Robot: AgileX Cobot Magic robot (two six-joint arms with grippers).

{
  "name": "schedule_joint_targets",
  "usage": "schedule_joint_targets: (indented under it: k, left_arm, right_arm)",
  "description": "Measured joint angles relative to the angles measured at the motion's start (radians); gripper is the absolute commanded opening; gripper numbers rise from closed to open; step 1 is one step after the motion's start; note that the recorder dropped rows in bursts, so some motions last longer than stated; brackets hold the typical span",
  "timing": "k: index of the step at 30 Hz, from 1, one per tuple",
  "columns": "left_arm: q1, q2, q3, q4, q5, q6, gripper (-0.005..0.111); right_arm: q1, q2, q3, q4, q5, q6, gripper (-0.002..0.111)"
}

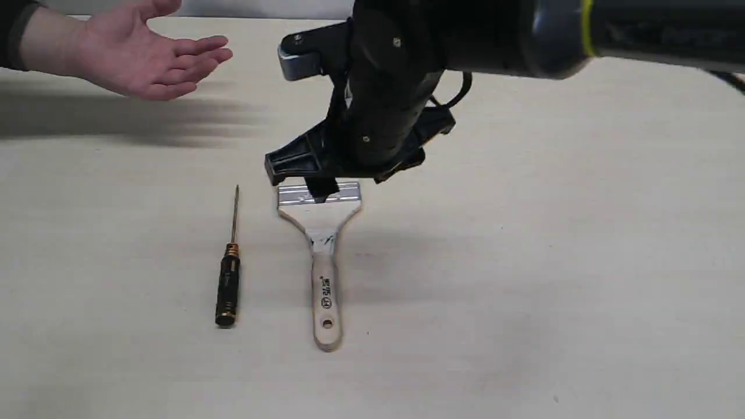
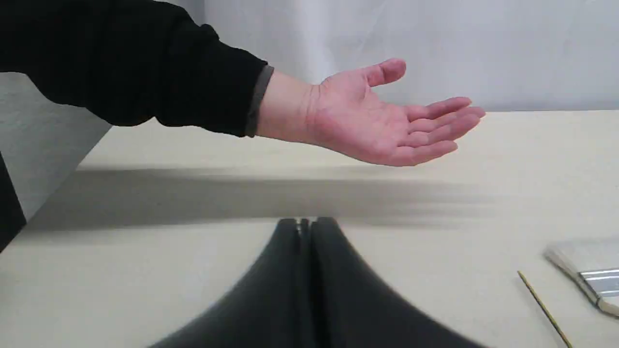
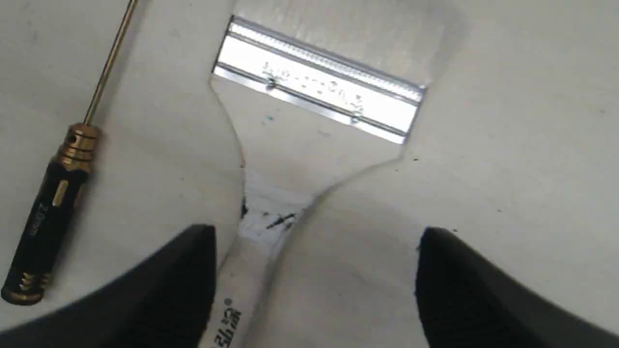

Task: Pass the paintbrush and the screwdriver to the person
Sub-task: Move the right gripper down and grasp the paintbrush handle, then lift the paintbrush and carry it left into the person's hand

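Right gripper [image 3: 316, 232] hovers over paintbrush [image 1: 322, 244] neck, jaws apart; left gripper [image 2: 304, 223] jaws together. Paintbrush and screwdriver [image 1: 228, 285] lie on desk [image 1: 524, 291]; centre its handle between jaws before closing, then carry to person's palm [image 1: 139, 55].

brush [image 1: 322, 273] beneath black right gripper [image 3: 316, 232]: pale wood, black print, silver ferrule | screwdriver [image 1: 227, 288] beside it: black, gold bands, gold shaft | table [image 1: 524, 262]: beige | sleeve [image 2: 145, 63]: black

One paintbrush [image 1: 320, 256] lies below the right gripper [image 3: 316, 233], one screwdriver [image 1: 228, 279] just to that gripper's side, and one person's hand [image 1: 145, 55] well beyond it. Grippers: two, counting the left gripper [image 2: 304, 222].
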Motion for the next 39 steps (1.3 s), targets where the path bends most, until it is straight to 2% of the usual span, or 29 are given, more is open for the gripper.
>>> schedule_joint_targets:
  k: [11,22,24,27,33,39]
  left_arm:
    - [0.0,0.0,0.0,0.0,0.0,0.0,0.0]
    - [0.0,0.0,0.0,0.0,0.0,0.0,0.0]
    - [0.0,0.0,0.0,0.0,0.0,0.0,0.0]
    - [0.0,0.0,0.0,0.0,0.0,0.0,0.0]
    - [0.0,0.0,0.0,0.0,0.0,0.0,0.0]
    - [0.0,0.0,0.0,0.0,0.0,0.0,0.0]
  right_arm:
    - [0.002,0.155,0.0,0.062,-0.051,-0.008,0.063]
    - [0.042,0.194,-0.011,0.074,-0.107,-0.026,0.062]
    - [0.047,0.2,-0.015,0.074,-0.114,-0.026,0.056]
    - [0.047,0.211,-0.022,0.066,-0.122,-0.026,0.041]
    - [0.047,0.219,-0.026,0.041,-0.129,-0.026,0.005]
    - [0.053,0.213,-0.026,-0.019,-0.133,-0.026,0.004]
